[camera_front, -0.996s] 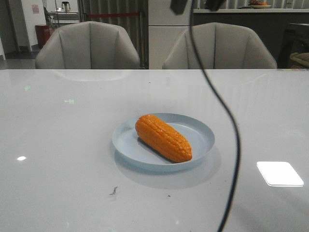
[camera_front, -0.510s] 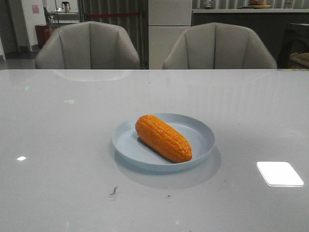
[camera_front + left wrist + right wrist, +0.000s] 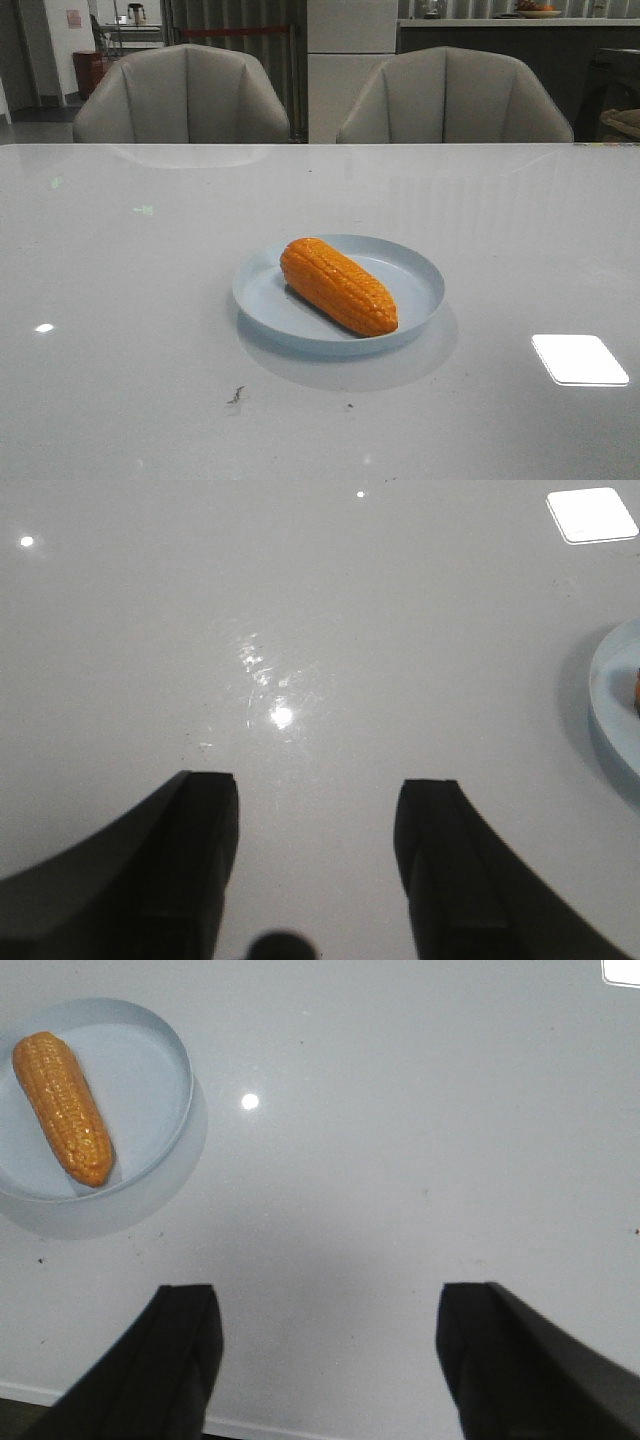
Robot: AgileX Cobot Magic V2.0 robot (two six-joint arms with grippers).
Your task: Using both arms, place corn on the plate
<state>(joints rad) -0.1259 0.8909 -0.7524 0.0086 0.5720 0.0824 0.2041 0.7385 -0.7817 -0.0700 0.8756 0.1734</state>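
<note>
The orange corn (image 3: 338,285) lies slantwise on the pale blue plate (image 3: 415,275) in the middle of the table. Neither gripper shows in the front view. In the right wrist view the corn (image 3: 62,1107) rests on the plate (image 3: 150,1070), well away from my right gripper (image 3: 328,1300), which is open and empty above the bare table. In the left wrist view my left gripper (image 3: 316,785) is open and empty over the table; only the plate's rim (image 3: 606,695) shows at the frame's edge with a sliver of the corn (image 3: 635,693).
Two grey chairs (image 3: 185,95) (image 3: 455,98) stand behind the far edge of the glossy white table (image 3: 120,250). A ceiling light reflects as a bright patch (image 3: 580,359) at the front right. The table's near edge (image 3: 250,1428) shows beneath the right gripper.
A dark arm part and its hanging black cable, seen across the front view one second ago, have left the frame. The corn and plate have not moved.
</note>
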